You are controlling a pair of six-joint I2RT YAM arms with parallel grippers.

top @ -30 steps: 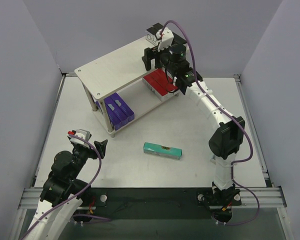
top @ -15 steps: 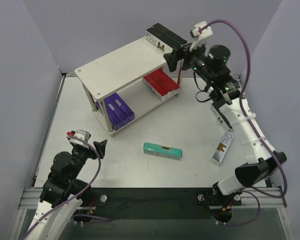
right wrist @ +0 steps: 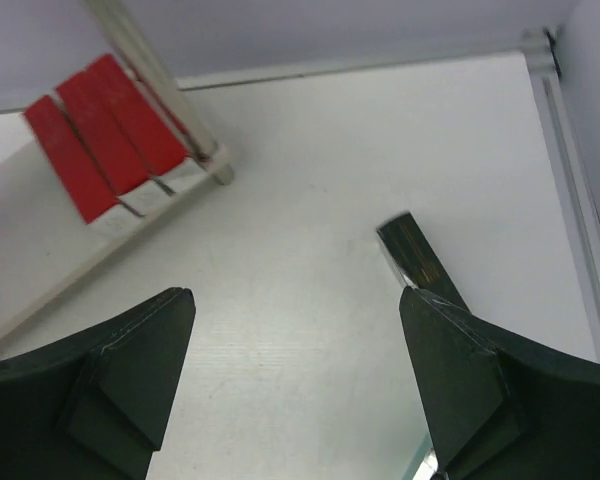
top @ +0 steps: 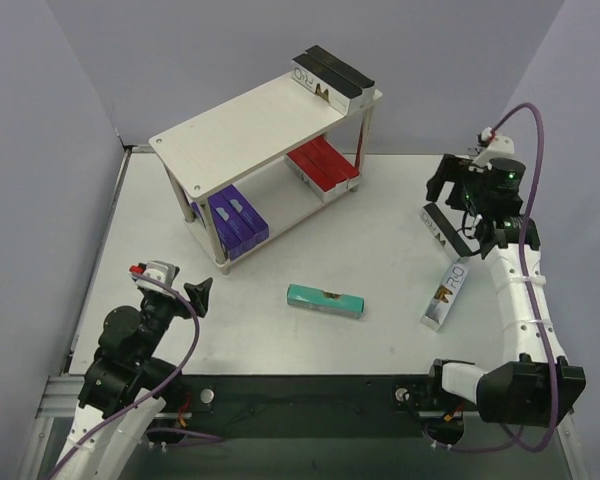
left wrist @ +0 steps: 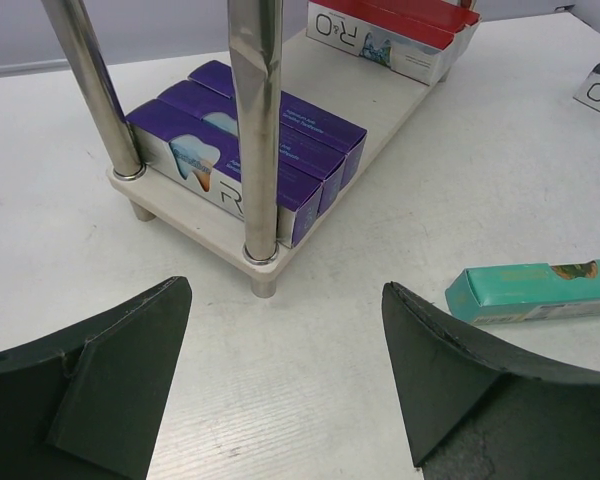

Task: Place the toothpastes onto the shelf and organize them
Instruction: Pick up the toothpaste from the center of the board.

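The shelf point(top: 250, 125) stands at the back left of the table. Black toothpastes point(top: 332, 78) lie on its top board, red ones point(top: 323, 166) and purple ones point(top: 237, 220) on the lower board. A teal carton point(top: 325, 300) lies on the table. A black carton and a teal-edged one, white face up, lie at the right, one point(top: 440, 225) just below my right gripper point(top: 448, 195) and one point(top: 446, 293) nearer. The right gripper point(right wrist: 295, 370) is open and empty, with the black carton point(right wrist: 418, 255) beyond its right finger. My left gripper point(left wrist: 285, 370) is open and empty, facing the purple cartons point(left wrist: 250, 150) and the teal carton point(left wrist: 540, 290).
The shelf's metal leg point(left wrist: 258, 130) stands straight ahead of the left gripper. A raised rail point(right wrist: 570, 150) borders the table on the right, and purple-grey walls close it in on three sides.
My right arm has swung away from the shelf's top back corner, right and down over the table by the black carton. The black cartons stay on top. The left arm has not moved.
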